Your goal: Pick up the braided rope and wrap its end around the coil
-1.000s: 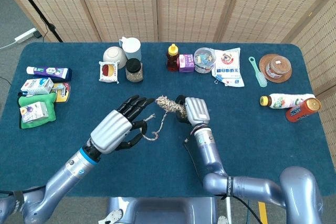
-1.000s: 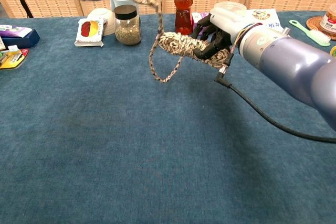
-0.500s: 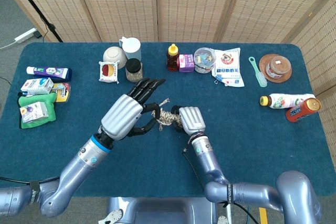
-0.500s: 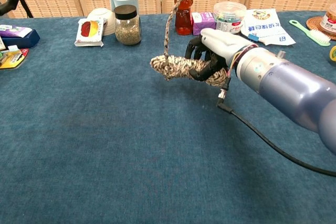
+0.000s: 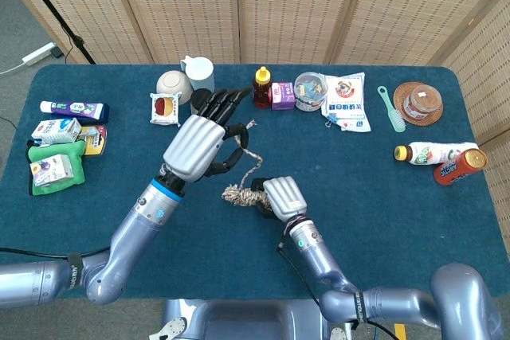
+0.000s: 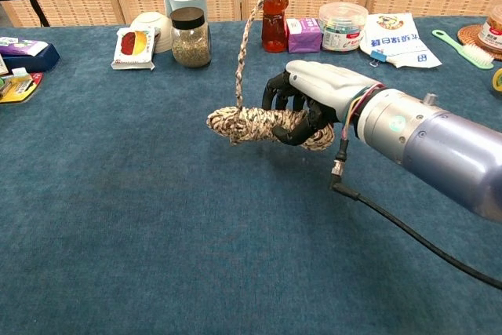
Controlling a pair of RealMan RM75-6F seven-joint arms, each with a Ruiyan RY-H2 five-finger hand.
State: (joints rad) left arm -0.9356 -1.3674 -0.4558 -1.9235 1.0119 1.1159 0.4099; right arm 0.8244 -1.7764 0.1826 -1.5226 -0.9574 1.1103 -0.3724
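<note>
The right hand grips the coil above the worktop, mid-scene. The left hand, fingers curled, pinches the rope's end and draws it up and far. Pickup done; wrapping seems underway, the turns hard to judge.

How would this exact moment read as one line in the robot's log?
right hand: grips rope coil | left hand: holds rope end up | wrap: not finished
</note>
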